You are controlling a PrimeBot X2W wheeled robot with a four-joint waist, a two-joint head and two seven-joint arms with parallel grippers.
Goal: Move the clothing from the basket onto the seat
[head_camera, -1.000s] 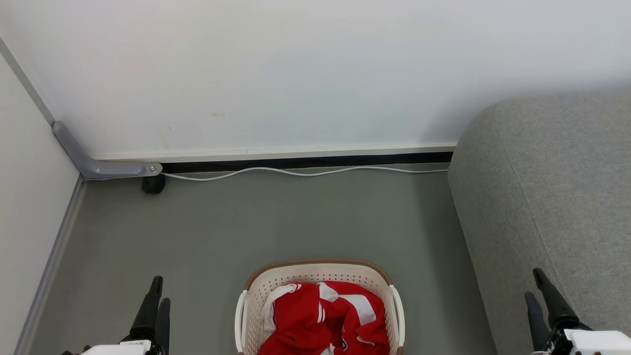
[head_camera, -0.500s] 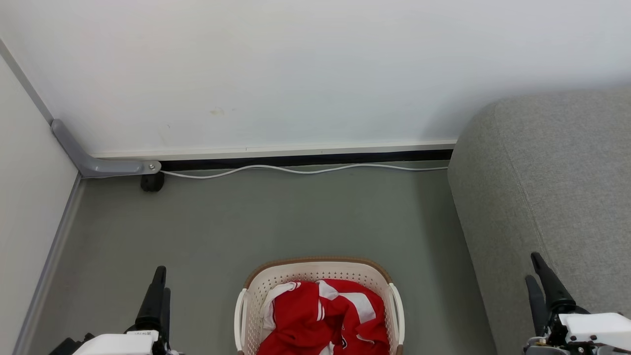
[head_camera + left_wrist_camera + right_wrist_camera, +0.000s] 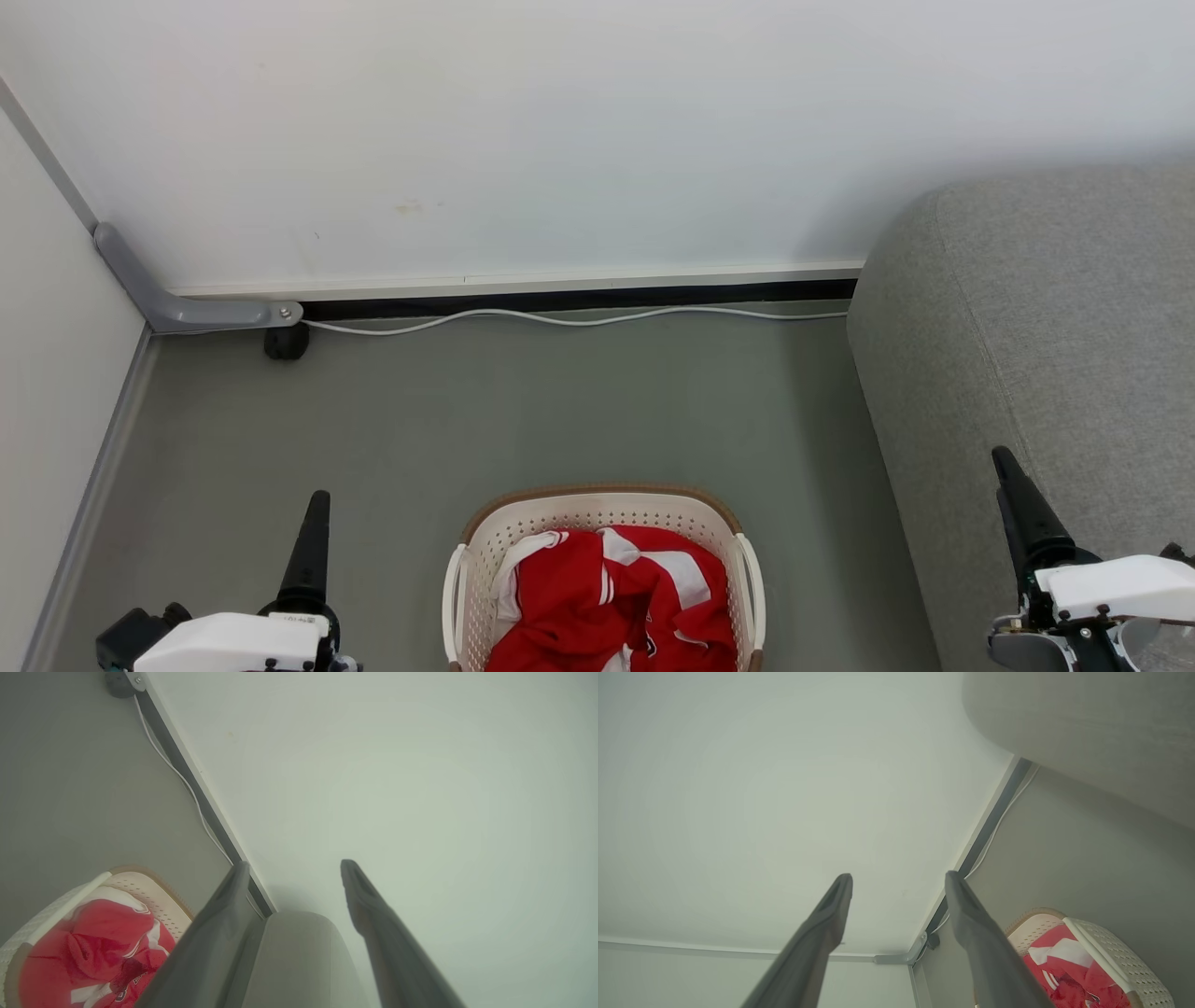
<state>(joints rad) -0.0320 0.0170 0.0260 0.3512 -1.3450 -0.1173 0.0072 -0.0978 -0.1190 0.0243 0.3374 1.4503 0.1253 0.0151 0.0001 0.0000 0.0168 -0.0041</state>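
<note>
Head view: the left claw point(image 3: 317, 509) and the right claw point(image 3: 1010, 476) rise from the lower corners, each seen edge-on. Between them the basket point(image 3: 607, 495) stands on the floor point(image 3: 560, 411), with the red clothing point(image 3: 597, 607) heaped inside. The grey seat point(image 3: 1055, 327) lies behind the right claw.

Left wrist view: the left claw point(image 3: 294, 864) is spread and empty. The basket point(image 3: 140, 886) sits low to its left, and the seat point(image 3: 299, 952) shows beyond, between its fingers.

Right wrist view: the right claw point(image 3: 897, 877) is spread and empty. The clothing point(image 3: 1059, 961) is in the basket point(image 3: 1125, 961) at its lower right, and the seat point(image 3: 1087, 728) is at its upper right.
</note>
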